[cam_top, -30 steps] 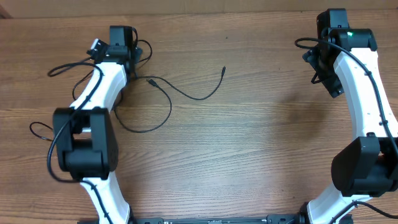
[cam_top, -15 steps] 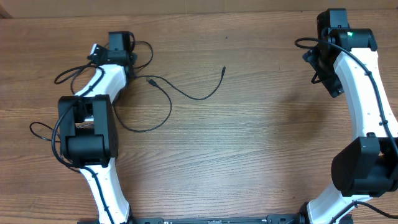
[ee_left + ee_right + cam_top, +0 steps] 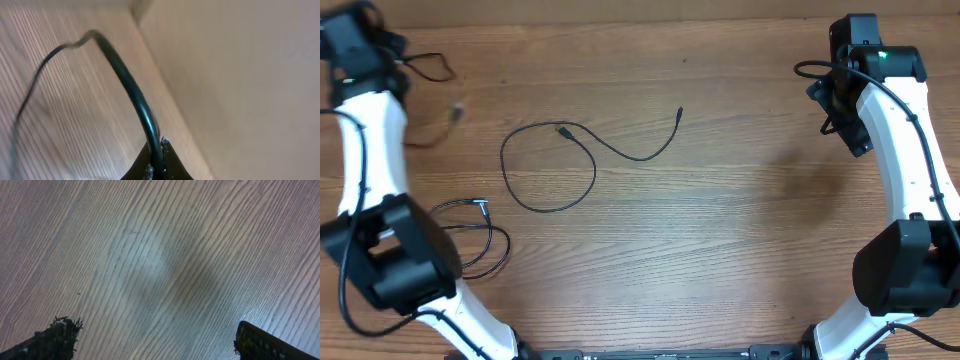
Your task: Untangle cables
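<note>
Three thin black cables lie apart on the wooden table. My left gripper (image 3: 355,38) is at the far back left corner, shut on one cable (image 3: 125,80), pinched between its fingertips (image 3: 156,155). That cable (image 3: 425,68) trails right from the gripper, its plug end blurred near it. A second cable (image 3: 592,170) forms a loop in the middle-left, one end reaching right. The third cable (image 3: 470,238), with a silvery tip, curls beside the left arm's base. My right gripper (image 3: 152,330) stands open over bare wood at the back right (image 3: 842,110), far from all the cables.
The table's back edge (image 3: 620,20) runs just behind both grippers. In the left wrist view a pale beige surface (image 3: 240,75) lies right beside the held cable. Thicker black wires hang on both arms.
My left gripper shut on a cable in the tangle and swung far left to the back corner, pulling it clear. The cable with the silvery tip now shows. The right arm stayed still.
</note>
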Motion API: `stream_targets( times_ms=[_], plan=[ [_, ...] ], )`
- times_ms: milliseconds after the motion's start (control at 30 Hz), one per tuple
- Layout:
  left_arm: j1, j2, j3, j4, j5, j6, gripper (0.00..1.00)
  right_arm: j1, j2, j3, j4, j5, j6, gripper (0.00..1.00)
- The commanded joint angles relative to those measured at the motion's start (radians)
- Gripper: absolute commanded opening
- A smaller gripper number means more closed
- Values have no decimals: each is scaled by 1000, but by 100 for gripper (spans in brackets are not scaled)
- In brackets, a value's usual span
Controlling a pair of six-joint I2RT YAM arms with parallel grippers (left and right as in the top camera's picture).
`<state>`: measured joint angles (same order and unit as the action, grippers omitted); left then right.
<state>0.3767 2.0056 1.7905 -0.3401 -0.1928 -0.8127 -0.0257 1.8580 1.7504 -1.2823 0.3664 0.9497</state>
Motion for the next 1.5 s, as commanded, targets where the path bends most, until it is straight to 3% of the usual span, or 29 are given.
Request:
stream_targets(
  times_ms=[0,133,333,467,667,733,767,800,833,867,1200,1467],
  plan=[
    [11,-3,14,-44,90,66,4,-3,-6,23,3,14,12,100],
    [-18,55,13,-107,111,63,4,-3,-6,23,3,14,12,100],
    [-71,185,13,-160,112,-92,4,-3,-6,23,3,14,12,100],
    [-77,240,13,-162,109,-89,4,-3,-6,23,3,14,12,100],
    [-63,280,13,-219,104,32,6,-3,-6,23,3,14,12,100],
    [-56,280,13,-250,103,47,21,-3,-6,23,3,14,12,100],
    [-50,277,13,-272,106,50,51,-3,-6,23,3,14,12,100],
    [-47,276,13,-287,108,50,67,-3,-6,23,3,14,12,100],
    [-44,275,13,-303,109,50,90,-3,-6,23,3,14,12,100],
    [-41,273,13,-325,113,50,100,-3,-6,23,3,14,12,100],
    [-39,190,14,-472,221,51,100,-3,-6,23,3,14,12,100],
    [-44,67,14,-536,216,77,100,-3,-6,23,3,14,12,100]
  ],
)
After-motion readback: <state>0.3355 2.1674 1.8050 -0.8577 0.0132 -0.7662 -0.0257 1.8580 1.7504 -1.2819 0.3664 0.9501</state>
